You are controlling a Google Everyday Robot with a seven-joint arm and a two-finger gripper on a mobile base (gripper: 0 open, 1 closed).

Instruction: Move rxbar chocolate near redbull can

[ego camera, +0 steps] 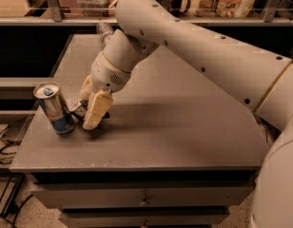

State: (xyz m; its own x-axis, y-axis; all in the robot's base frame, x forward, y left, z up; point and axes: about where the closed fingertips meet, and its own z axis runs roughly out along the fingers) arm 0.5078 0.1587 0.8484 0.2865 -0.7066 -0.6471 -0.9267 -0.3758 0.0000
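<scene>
One gripper (87,113) hangs low over the grey surface (184,127) near its front edge, pale fingers (97,109) opening around the black rxbar chocolate (76,110), which sits just beside the redbull can (54,109).

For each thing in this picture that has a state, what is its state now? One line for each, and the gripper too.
redbull can: standing upright near the table's left edge.
rxbar chocolate: between the gripper's parted fingers, low over the table, just right of the can.
gripper: opening around the rxbar chocolate, beside the can.
plastic bottle: lying at the far side, partly hidden by the arm.
drawer: shut.
</scene>
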